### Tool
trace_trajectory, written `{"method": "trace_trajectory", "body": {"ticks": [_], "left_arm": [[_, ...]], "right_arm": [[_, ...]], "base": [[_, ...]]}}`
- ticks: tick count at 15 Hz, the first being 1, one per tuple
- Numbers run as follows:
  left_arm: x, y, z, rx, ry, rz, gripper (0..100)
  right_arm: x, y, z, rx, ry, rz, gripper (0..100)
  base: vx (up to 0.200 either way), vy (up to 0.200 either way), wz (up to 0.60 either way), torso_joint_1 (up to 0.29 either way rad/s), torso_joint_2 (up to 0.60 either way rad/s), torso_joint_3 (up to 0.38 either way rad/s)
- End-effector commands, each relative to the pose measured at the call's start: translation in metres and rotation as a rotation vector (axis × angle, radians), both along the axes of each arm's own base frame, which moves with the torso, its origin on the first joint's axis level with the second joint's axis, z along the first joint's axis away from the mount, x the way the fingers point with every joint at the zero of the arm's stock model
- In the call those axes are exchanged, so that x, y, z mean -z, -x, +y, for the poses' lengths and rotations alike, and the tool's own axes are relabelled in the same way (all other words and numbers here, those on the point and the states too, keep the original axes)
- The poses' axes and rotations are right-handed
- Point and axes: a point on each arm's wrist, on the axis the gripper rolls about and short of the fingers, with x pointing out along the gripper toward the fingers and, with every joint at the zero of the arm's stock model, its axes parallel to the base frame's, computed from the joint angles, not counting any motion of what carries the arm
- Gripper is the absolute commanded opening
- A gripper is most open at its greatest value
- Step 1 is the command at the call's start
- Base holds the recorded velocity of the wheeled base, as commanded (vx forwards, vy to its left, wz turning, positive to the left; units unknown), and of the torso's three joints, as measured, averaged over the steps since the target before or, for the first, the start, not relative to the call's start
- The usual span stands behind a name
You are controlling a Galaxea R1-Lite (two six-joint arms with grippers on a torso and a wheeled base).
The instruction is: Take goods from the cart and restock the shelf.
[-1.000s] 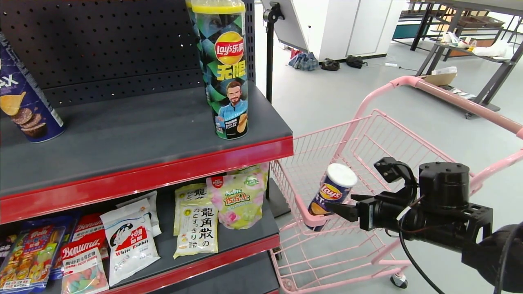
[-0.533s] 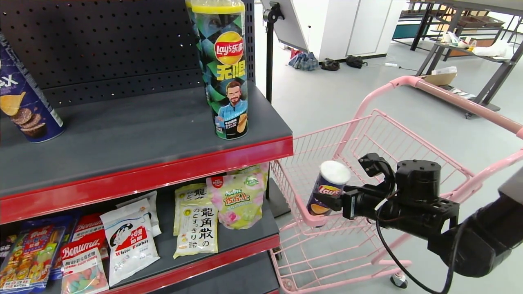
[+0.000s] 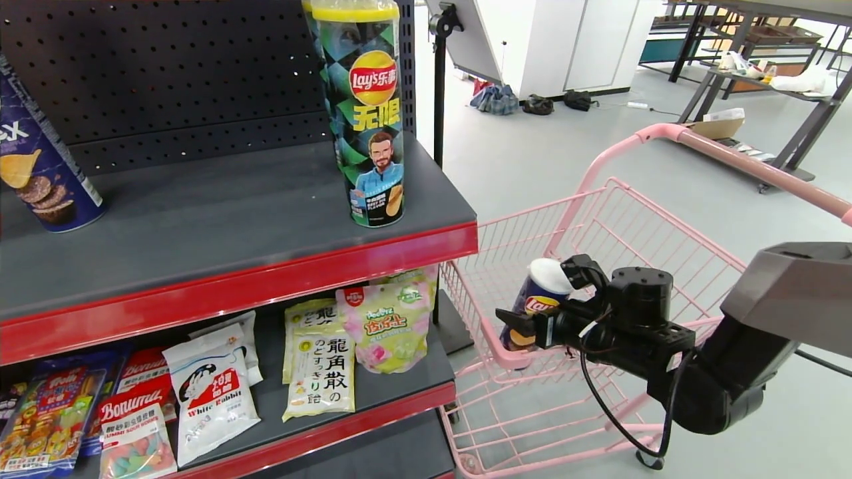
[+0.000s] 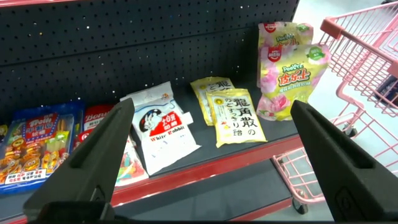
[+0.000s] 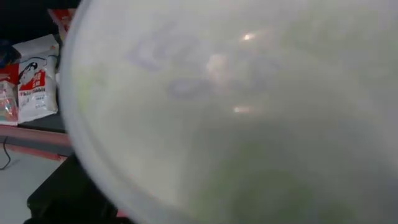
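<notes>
A blue chip can with a white lid stands tilted inside the pink cart, close to its front left corner. My right gripper is open at the can's side. In the right wrist view the can's white lid sits very close to the camera. The grey top shelf with a red edge lies up and to the left of the can. My left gripper is open with nothing between its fingers, facing the lower shelf of snack bags.
A tall green chip can stands at the top shelf's right end, and a blue chip can at its left. Snack bags fill the lower shelf. The cart handle runs along the right. A black pole rises behind the shelf corner.
My right arm has moved left and slightly down, reaching for the blue chip can near the cart's front left corner. The shelf goods have not moved.
</notes>
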Motion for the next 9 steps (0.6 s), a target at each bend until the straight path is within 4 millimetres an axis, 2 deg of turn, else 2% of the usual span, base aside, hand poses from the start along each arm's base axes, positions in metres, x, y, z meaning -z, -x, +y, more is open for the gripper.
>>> {"method": "trace_trajectory", "body": {"ticks": [1, 4, 5, 9], "left_arm": [[0.0, -0.0001, 0.0, 0.0, 0.0, 0.001, 100], [0.0, -0.0001, 0.0, 0.0, 0.0, 0.001, 100], [0.0, -0.0001, 0.0, 0.0, 0.0, 0.001, 100], [0.0, -0.0001, 0.0, 0.0, 0.0, 0.001, 100]], "right_arm": [[0.0032, -0.0021, 0.0001, 0.002, 0.002, 0.006, 100], [0.0028, -0.0023, 0.0006, 0.006, 0.004, 0.002, 100], [0.0022, -0.0027, 0.0001, 0.009, 0.004, 0.0, 0], [-0.0002, -0.0054, 0.0011, 0.009, -0.001, -0.013, 0]], "base": [[0.0, 0.0, 0.0, 0.0, 0.0, 0.0], [0.0, 0.0, 0.0, 0.0, 0.0, 0.0], [0.0, 0.0, 0.0, 0.0, 0.0, 0.0], [0.0, 0.0, 0.0, 0.0, 0.0, 0.0]]}}
